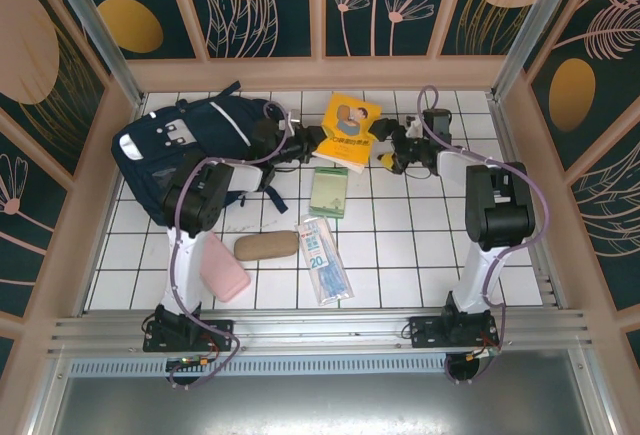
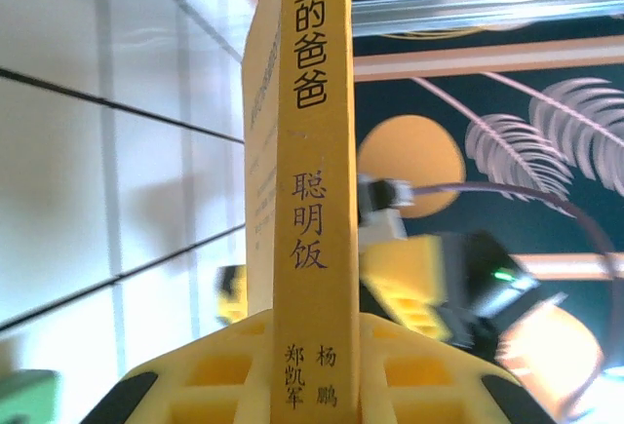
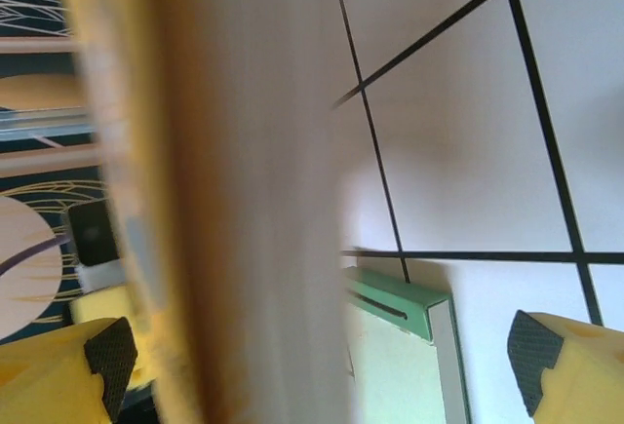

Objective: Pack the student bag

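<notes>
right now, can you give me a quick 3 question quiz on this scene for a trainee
1. True or false: the yellow book is already inside the student bag.
2. Which lies nearest the arm bases? A green notebook; B pink case; C brown case.
3. Fill in: the left gripper is shut on the book's ____.

Key: 1 false; 2 B; 3 spine.

student bag (image 1: pixel 155 145) partly behind left arm (image 1: pixel 205 195); book (image 3: pixel 224 190) blurred
</notes>
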`<state>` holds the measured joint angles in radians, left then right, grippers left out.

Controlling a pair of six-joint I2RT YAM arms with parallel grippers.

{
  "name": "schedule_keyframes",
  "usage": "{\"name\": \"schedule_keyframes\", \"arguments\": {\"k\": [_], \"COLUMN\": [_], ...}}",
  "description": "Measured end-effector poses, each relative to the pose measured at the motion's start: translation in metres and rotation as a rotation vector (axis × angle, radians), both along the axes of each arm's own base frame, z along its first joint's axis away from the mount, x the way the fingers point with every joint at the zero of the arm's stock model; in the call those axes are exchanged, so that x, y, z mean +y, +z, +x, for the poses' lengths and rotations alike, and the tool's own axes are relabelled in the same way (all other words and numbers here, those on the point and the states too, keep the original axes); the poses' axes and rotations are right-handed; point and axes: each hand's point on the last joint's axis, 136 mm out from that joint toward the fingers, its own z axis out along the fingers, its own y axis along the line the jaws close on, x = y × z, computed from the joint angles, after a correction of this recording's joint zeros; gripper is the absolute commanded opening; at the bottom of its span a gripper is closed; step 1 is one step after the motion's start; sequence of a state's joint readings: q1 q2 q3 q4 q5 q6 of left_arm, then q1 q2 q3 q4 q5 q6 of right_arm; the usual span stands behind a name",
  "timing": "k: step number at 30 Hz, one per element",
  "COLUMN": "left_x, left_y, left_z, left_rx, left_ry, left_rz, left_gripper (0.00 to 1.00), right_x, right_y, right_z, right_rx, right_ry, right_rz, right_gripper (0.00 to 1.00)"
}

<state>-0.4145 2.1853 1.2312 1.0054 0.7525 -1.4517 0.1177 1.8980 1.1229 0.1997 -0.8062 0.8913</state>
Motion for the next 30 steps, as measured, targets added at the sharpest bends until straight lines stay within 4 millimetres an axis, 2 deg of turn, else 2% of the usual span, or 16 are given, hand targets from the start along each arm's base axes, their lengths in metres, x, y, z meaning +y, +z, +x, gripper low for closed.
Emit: {"name": "schedule_keyframes", "arguments": {"k": [4, 8, 13, 16, 19, 21, 24, 30], "left_x": [0.001, 0.004, 0.0, -0.006, -0.01, -0.008, -0.006, -0.002], "left_y": [0.049, 0.072, 0.071, 0.064, 0.063, 0.066, 0.07, 0.069], "left_z": [-0.023, -0.045, -0.075, -0.096, -0.109, -0.114, -0.114, -0.112], "left_rx": [-0.102, -0.158, -0.148, -0.147, -0.164, -0.192, -0.225, -0.247], "left_ry": [-0.015, -0.022, -0.046, -0.075, -0.096, -0.096, -0.081, -0.055], "left_rz": [-0.065, -0.096, -0.088, -0.049, -0.006, 0.022, 0.058, 0.105], "left_gripper": [0.0, 0.0, 0.0, 0.0, 0.0, 0.0, 0.0, 0.0], "right_x": [0.006, 0.013, 0.017, 0.023, 0.028, 0.03, 0.029, 0.033], "right_y": [0.014, 0.044, 0.078, 0.094, 0.105, 0.111, 0.116, 0.106], "right_z": [-0.005, -0.01, -0.027, -0.041, -0.058, -0.07, -0.082, -0.092], "right_rx": [-0.032, -0.115, -0.208, -0.248, -0.272, -0.294, -0.311, -0.299], "right_ry": [0.015, 0.035, 0.059, 0.083, 0.105, 0.119, 0.126, 0.125], "right_rz": [0.058, 0.138, 0.24, 0.277, 0.291, 0.288, 0.286, 0.276], "right_gripper": [0.99, 0.94, 0.82, 0.66, 0.54, 0.48, 0.46, 0.39]}}
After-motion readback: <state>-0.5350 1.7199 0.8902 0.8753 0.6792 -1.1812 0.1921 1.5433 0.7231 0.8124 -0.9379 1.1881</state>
